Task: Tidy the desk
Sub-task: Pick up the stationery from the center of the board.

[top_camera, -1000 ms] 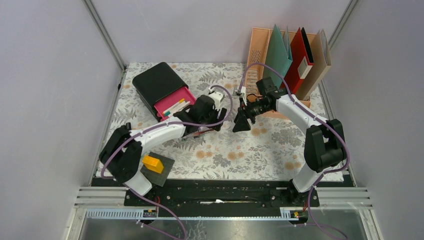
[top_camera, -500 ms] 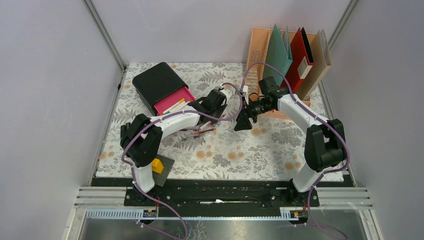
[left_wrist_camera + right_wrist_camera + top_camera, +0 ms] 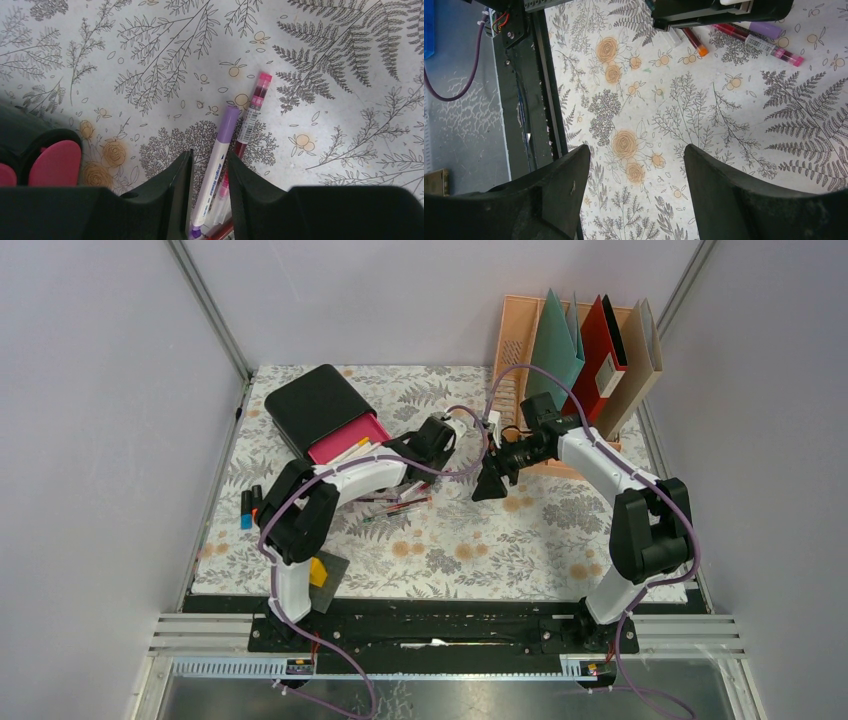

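Note:
The desk (image 3: 520, 540) has a pale cloth with ferns and orange flowers. My left gripper (image 3: 418, 472) reaches over a cluster of loose pens (image 3: 400, 507) at mid-desk. In the left wrist view its jaws (image 3: 210, 160) stand close together around a purple-capped marker (image 3: 220, 145). The clear end of a pink pen (image 3: 252, 107) lies beside the marker, and both lie on the cloth. My right gripper (image 3: 487, 485) hovers just right of the pens. It is wide open and empty (image 3: 636, 155), with only cloth between its fingers.
A black drawer box (image 3: 315, 405) with its pink drawer (image 3: 350, 445) open stands back left. A peach file rack (image 3: 515, 340) with folders stands back right. A yellow block on a dark pad (image 3: 318, 570) and small items (image 3: 248, 508) lie near left.
My left arm's elbow has swung right and inward. Its gripper has come down over the pens. Small items at the left edge are now uncovered. The right gripper has hardly moved.

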Action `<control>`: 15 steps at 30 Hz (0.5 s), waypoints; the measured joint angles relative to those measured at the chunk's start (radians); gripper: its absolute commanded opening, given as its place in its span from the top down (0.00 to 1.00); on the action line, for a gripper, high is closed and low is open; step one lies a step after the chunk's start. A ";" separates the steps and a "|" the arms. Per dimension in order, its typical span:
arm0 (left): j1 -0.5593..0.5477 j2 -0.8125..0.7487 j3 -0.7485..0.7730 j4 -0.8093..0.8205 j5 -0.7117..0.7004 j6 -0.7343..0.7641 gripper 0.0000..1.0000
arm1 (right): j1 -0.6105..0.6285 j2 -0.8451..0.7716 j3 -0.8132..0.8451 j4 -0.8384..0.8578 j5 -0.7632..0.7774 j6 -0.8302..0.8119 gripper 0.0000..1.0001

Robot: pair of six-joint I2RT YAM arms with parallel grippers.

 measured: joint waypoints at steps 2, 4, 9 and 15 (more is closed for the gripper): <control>0.006 0.013 0.003 0.001 0.010 -0.001 0.66 | -0.003 0.000 0.000 0.000 0.005 0.003 0.24; 0.012 0.025 0.003 0.001 0.018 0.000 0.67 | -0.005 0.000 0.000 0.000 0.010 0.006 0.24; 0.023 0.044 0.003 0.000 0.039 0.002 0.67 | -0.006 0.000 0.000 0.000 0.015 0.009 0.24; 0.027 0.056 0.003 0.000 0.045 0.003 0.67 | -0.006 0.000 0.000 0.000 0.016 0.009 0.24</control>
